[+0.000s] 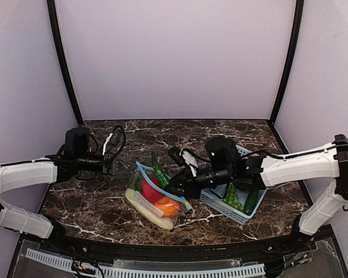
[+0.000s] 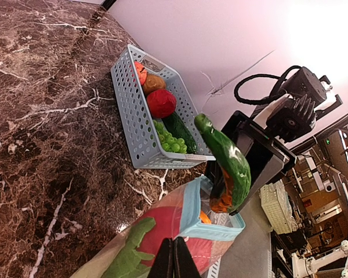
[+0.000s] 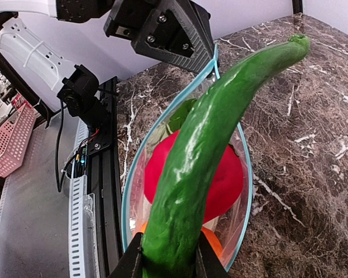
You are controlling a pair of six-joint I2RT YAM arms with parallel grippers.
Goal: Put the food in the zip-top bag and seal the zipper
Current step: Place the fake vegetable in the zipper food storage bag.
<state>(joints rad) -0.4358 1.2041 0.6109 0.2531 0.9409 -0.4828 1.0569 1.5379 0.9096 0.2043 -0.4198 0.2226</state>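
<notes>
On the dark marbled table (image 1: 93, 200) between pale walls (image 1: 174, 58) — left gripper (image 1: 122, 167) pinches the zip-top bag (image 1: 153, 198), right gripper (image 1: 176, 187) clamps a cucumber (image 1: 160, 171).

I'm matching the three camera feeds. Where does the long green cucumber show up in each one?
Top external: the cucumber sits at centre, slanted, just outside the zip-top bag.
Left wrist: right of centre, arching above the bag's mouth.
Right wrist: across the middle, from bottom centre to top right.
Shared landmark: the light blue zipper.
</notes>
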